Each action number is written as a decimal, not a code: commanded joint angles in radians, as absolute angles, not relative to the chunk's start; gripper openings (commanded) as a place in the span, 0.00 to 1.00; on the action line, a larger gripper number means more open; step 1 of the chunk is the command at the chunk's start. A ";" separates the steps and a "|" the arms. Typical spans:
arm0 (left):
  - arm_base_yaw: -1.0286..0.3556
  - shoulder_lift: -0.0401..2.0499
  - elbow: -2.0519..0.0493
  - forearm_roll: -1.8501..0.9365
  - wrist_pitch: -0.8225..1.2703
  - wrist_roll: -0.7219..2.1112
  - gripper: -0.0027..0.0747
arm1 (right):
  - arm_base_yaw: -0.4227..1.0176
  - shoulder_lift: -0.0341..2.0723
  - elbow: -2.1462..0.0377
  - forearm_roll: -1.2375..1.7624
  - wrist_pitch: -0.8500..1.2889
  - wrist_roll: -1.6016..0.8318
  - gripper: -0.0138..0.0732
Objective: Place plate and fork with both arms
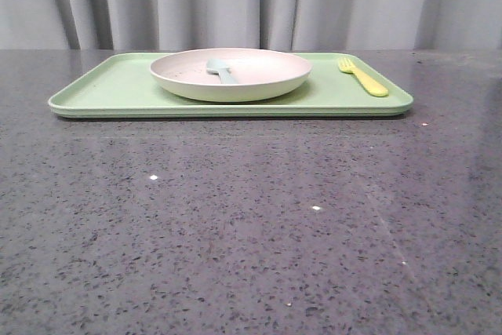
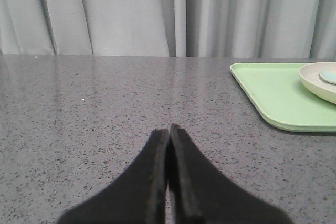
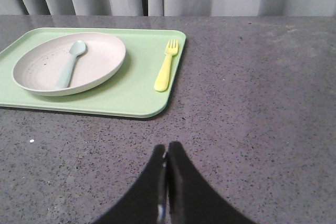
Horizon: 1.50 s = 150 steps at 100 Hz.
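Looking left to right: left gripper (image 2: 168,129) is pinched closed on nothing, well off the tray (image 1: 102,88). Plate (image 1: 259,84) sits mid-tray with a spoon (image 1: 221,70) in it. Fork (image 1: 363,77) lies on the tray's right end, handle pointing back toward the right gripper (image 3: 167,150), also closed and empty, so that arm's nearer.
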<state>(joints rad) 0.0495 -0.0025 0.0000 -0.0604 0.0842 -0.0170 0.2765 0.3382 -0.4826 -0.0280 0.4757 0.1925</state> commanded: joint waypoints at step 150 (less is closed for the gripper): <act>0.050 -0.036 0.013 -0.069 0.000 -0.024 0.01 | 0.014 -0.035 0.022 -0.064 -0.026 0.183 0.14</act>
<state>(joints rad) 0.0495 -0.0025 0.0000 -0.0604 0.0842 -0.0170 0.0210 -0.0039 0.0256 -0.0544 0.0254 0.1925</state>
